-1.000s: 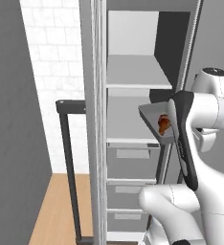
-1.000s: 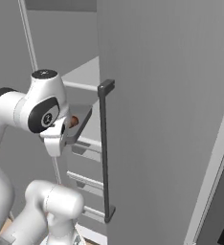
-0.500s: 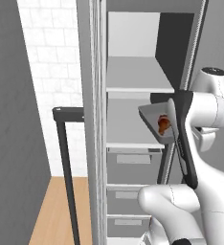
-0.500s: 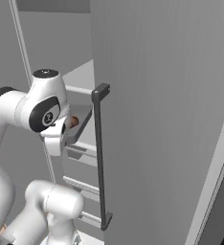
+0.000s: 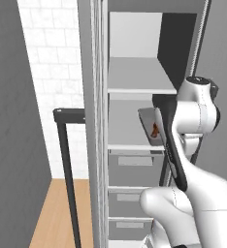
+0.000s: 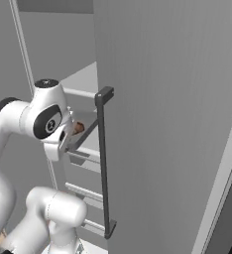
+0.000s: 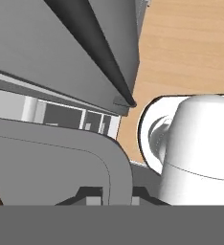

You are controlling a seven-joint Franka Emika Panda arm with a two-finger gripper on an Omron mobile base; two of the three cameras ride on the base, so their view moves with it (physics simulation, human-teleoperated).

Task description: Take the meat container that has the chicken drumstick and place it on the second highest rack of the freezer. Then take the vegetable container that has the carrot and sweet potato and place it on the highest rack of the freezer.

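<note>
Fingers (image 7: 109,191) pinched tight on the rounded rim of the meat container (image 5: 151,127), a shallow grey tray with smooth moulded corners, held tilted in front of the open freezer (image 5: 135,72). Inside the tray lies the reddish-brown chicken drumstick (image 5: 155,130), glimpsed past the white arm in the left base view. The container hangs at the level of the second highest rack (image 5: 130,128), a flat pale-grey slab, with the highest rack (image 5: 137,75) above it. Boxy grey drawers (image 5: 132,164) stack below. A long, matte dark door handle (image 6: 103,163) runs down the freezer's plain grey door (image 6: 167,114). Light wooden flooring (image 5: 59,213) and white tiled wall (image 5: 50,43) sit at left.
</note>
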